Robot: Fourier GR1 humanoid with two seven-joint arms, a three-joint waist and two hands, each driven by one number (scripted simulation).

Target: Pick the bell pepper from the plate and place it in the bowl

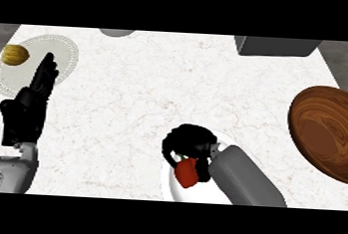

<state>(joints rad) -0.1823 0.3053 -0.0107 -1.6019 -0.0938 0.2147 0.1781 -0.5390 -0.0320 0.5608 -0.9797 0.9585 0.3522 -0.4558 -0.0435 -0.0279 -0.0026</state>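
Red bell pepper [186, 172] on white plate [179, 191] at tabletop's [171, 84] near edge, partly hidden. Right robot hand [192, 141] over it, fingers curled round pepper's top. Wooden bowl [329, 133] at right edge, well apart from plate. Left robot hand [32, 99] near left edge, fingers straight, over rim of lace-edged placemat [62, 51] bearing yellowish round item [15, 55]. Grey box [278, 46] at far edge.
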